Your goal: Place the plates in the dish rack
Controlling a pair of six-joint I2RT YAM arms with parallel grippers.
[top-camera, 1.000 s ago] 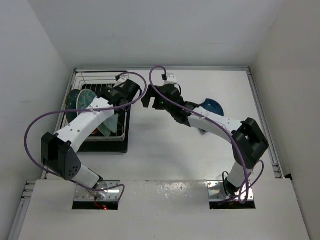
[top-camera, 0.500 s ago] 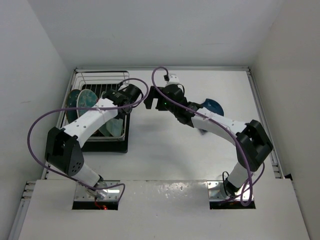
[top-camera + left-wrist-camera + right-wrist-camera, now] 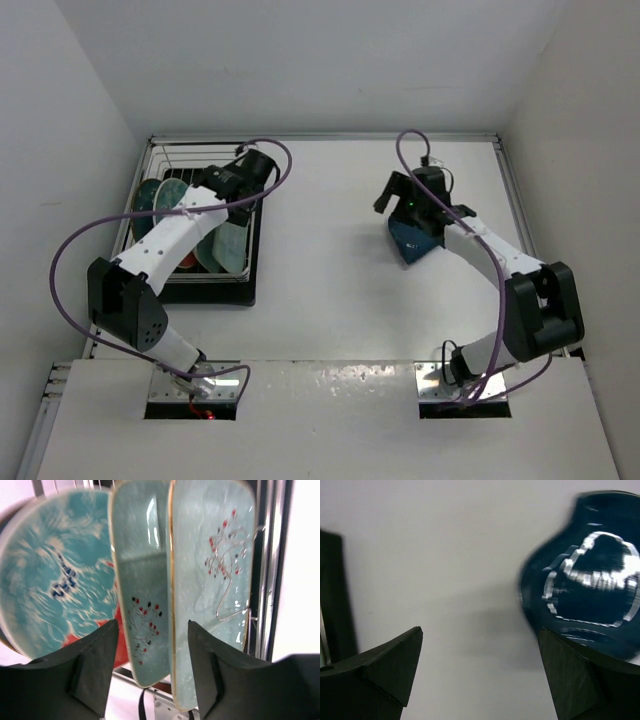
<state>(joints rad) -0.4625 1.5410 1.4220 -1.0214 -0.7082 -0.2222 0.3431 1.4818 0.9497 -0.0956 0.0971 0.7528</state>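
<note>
Big bare stretch of tabletop (image 3: 330, 290) nearest the bases. The dark-blue leaf plate (image 3: 415, 243) lies at 2 o'clock with the right hand (image 3: 405, 205) spread wide by its far edge, gripping nothing. The dish rack (image 3: 195, 160) hugs the left edge at 10 o'clock. The mint plates (image 3: 210, 570) and the patterned round plate (image 3: 55, 580) stand upright in it, and the left hand (image 3: 152, 630) is open just off them. White walls all round.

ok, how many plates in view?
5. In the silver wire rack: round dark teal plate, round red-and-blue plate, two pale mint rectangular plates. Dark-blue leaf dish on the table.
</note>
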